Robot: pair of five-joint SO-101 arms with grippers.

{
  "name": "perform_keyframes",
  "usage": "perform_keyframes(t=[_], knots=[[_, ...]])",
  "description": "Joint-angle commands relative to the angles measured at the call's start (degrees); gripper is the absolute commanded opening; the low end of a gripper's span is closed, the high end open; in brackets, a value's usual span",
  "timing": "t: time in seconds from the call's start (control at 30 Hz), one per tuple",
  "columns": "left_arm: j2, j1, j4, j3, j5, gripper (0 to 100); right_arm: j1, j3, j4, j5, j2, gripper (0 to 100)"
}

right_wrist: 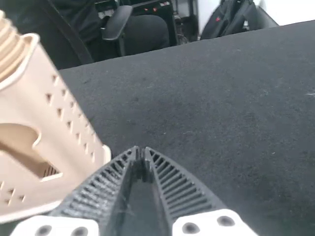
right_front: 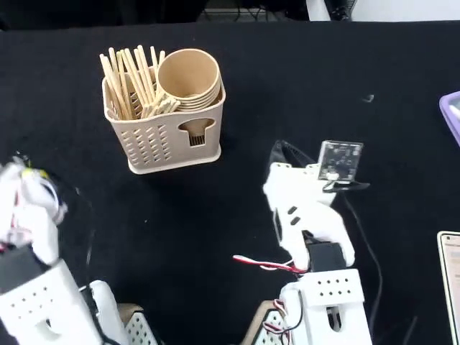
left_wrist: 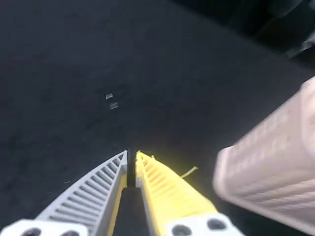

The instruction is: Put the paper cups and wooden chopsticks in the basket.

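1. the beige perforated plastic basket (right_front: 169,147) stands upright left of centre on the black cloth-covered table (right_front: 237,86). the stack of brown paper cups (right_front: 188,77) sits nested in its right side, and the bundle of pale wooden chopsticks (right_front: 129,79) stands on end in its left side.
2. every cup and chopstick i can see is already inside the basket, so the loading looks finished. the step in hand reads as the close of the task.
3. the left gripper (left_wrist: 132,156) has one grey finger and one yellow, their tips pressed together with nothing between them. it hangs over bare cloth, near the basket's wall but apart from it.
4. the right gripper (right_wrist: 142,150) has two black ribbed fingers, likewise pressed together and empty. it is low over the table, near the basket's front corner and not touching it.
5. the next move, as i judge it, calls for little more than holding both arms clear so the basket isn't nudged. if a stray piece lies outside these views, a gripper would need to spread its fingers before reaching.
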Motion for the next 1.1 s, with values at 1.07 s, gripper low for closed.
perform_keyframes(t=[1.07], knots=[[-34.6, 5.6, 7.6, 50.7, -10.6, 3, 0.4, 14.5, -6.6, 11.4, -3.5, 1.5]])
